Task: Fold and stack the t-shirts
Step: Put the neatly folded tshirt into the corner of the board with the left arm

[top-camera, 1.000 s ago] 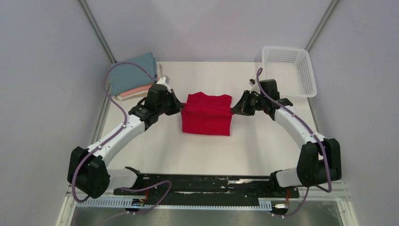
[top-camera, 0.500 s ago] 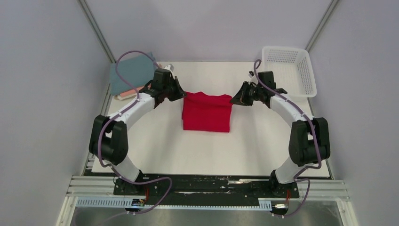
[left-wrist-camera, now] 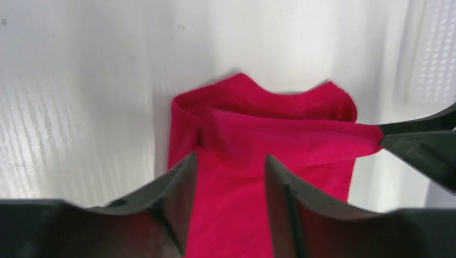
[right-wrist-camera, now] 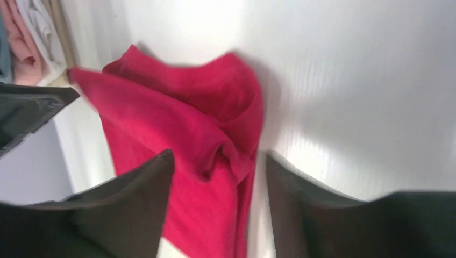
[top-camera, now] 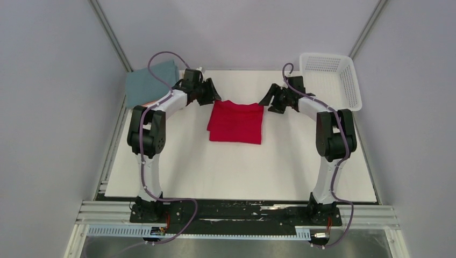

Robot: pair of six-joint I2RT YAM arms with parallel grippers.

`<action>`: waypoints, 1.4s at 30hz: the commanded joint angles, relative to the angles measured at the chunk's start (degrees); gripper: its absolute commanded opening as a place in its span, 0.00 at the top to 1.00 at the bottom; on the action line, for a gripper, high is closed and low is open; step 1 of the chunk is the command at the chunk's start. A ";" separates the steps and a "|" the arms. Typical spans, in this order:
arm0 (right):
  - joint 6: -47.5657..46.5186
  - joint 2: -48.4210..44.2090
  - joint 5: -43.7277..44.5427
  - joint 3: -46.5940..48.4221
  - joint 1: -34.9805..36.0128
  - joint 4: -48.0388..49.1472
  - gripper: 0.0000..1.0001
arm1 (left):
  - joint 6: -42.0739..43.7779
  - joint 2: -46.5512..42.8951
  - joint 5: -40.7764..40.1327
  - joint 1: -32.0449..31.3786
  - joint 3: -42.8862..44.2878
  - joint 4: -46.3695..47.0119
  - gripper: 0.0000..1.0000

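Red shirt (top-camera: 235, 122) lies folded on the surface (top-camera: 215, 166); left tool (top-camera: 216, 97) and right tool (top-camera: 264, 102), both released, flank its far corners.

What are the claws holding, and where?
Not surely. The left claw and right claw sit open at the red t-shirt's far corners; a grip cannot be told.

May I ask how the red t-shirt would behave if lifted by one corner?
The red t-shirt would probably droop and unfold: its folded layers sag and wrinkle in the wrist views. It looks thin, so likely light. Pushed across the table, it may bunch up.
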 commanded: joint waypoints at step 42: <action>2.96 6.54 -0.22 -9.89 5.46 7.94 0.00 | -1.89 2.85 7.28 0.21 -10.44 -0.22 0.00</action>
